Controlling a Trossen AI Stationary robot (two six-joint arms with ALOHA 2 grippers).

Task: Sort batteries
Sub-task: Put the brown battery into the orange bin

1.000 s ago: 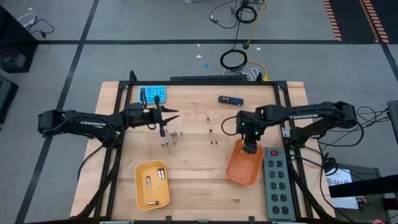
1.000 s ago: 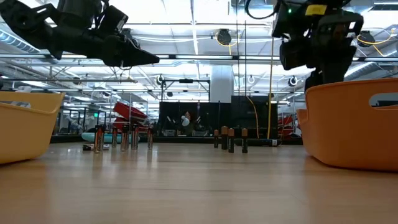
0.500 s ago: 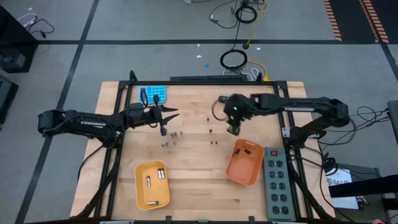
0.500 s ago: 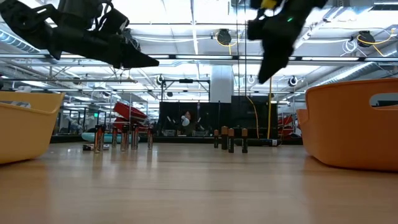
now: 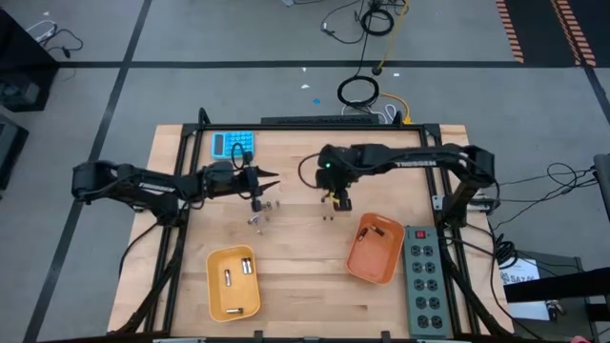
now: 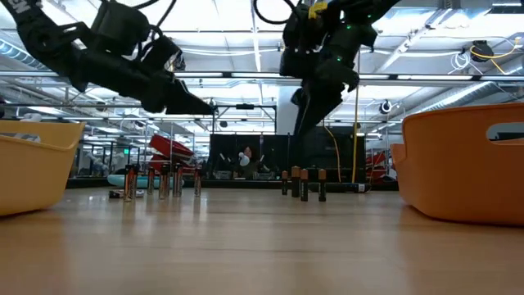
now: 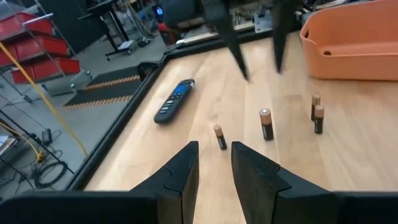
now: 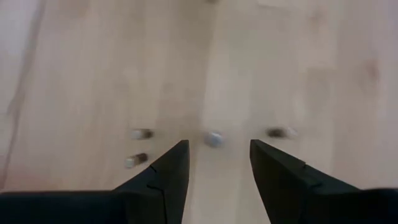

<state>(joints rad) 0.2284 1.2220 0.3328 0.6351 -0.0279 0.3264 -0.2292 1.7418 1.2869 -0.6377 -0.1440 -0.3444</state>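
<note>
Arms on my rig: two matte black jointed units, one at the frame's left, one at right. Pale lettering runs along each forearm. My right arm (image 5: pixel 400 160) carries a small green light near the wrist; my left arm (image 5: pixel 152 182) shows none. Fingers (image 7: pixel 180 177) are black, angular, tapering wedges.
</note>
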